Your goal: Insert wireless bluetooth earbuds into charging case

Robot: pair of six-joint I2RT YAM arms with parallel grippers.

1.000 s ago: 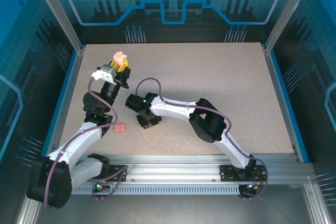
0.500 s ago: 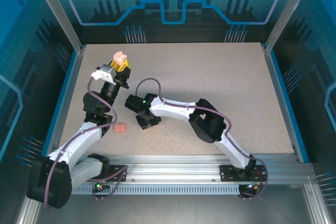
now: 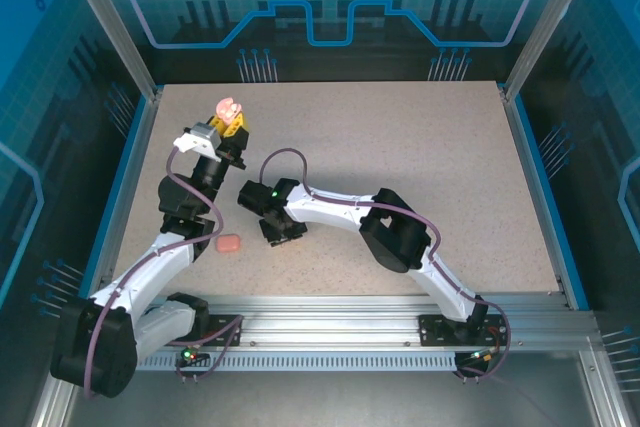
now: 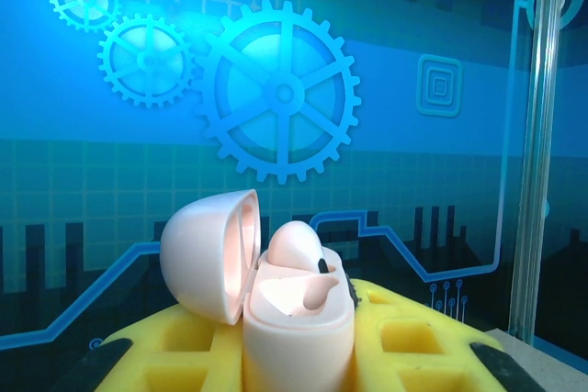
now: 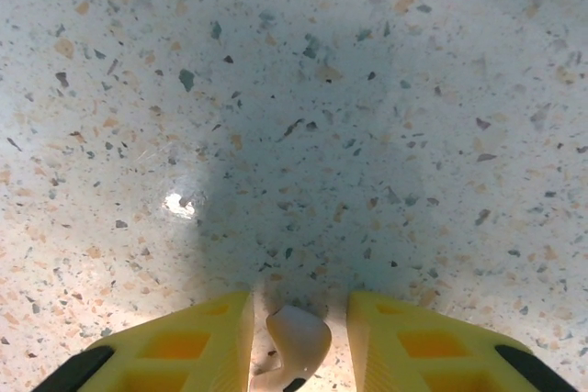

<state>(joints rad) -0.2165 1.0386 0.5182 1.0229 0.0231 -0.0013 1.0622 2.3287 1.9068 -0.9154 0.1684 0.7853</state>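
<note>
Left pincer (image 3: 233,127): holding the open case (image 4: 299,346) tight, at the far left.
Seated earbud (image 4: 296,247): sitting inside that case.
Right pincer (image 5: 299,314): pointing down at the surface (image 5: 367,89), fingers standing apart.
Pale earbud (image 5: 296,344): lying on the surface between those fingers.
Pink case (image 3: 229,244): lying near the left.

fingers (image 5: 188,348) apart | pale earbud (image 5: 298,341) between them | speckled table (image 5: 303,117) beneath
</note>
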